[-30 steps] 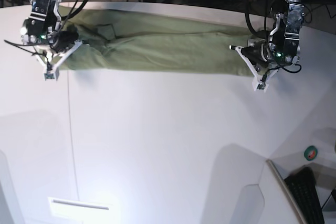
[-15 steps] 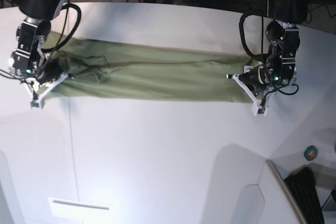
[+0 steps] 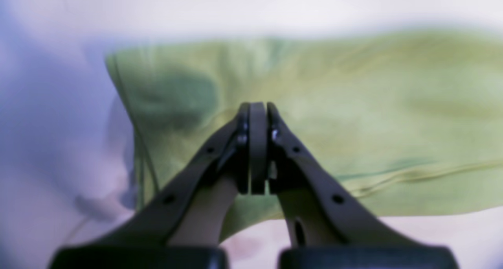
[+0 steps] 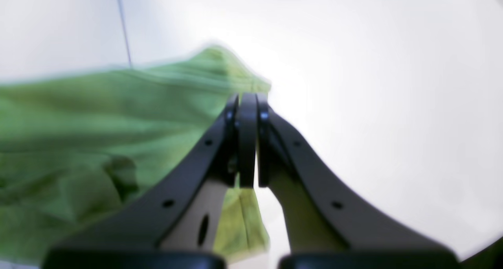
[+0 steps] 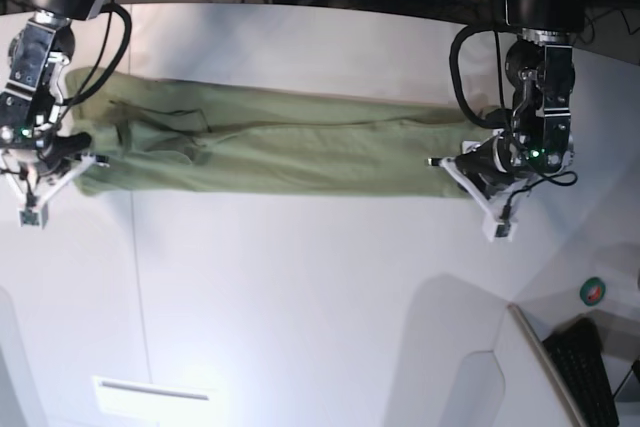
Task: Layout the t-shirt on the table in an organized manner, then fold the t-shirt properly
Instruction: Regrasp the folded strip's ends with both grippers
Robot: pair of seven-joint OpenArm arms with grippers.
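a: where is the t-shirt [image 5: 280,152] seen?

b: it is seen stretched into a long, narrow olive-green band across the far half of the desk [image 5: 320,297], running from one arm to the other. the dark seam line [image 5: 135,247] of the desk is crossed by the shirt close to its end on the right arm's side.

a: how is the left hand [image 5: 478,175] held?

b: in the left wrist view its fingers [image 3: 257,143] are pressed together, with no gap shown between them, over the end of the shirt [image 3: 314,115]. whether cloth is caught between them cannot be told from that blurred view (the shirt's edge passes beneath the fingers and the grip point itself is hidden). in the base view the hand is placed right at that end of the shirt.

a: and the right hand [image 5: 55,172]?

b: its fingers [image 4: 247,135] are likewise shown closed against each other, at the pointed corner of the shirt [image 4: 98,123]. green cloth is seen behind and below the tips, but a pinch on it cannot be confirmed. bare white desk [image 4: 373,84] is shown beside that corner.

a: how does the cloth lie?

b: shallow lengthwise creases are seen along the band, and a bunched, wrinkled patch is seen near the seam line.
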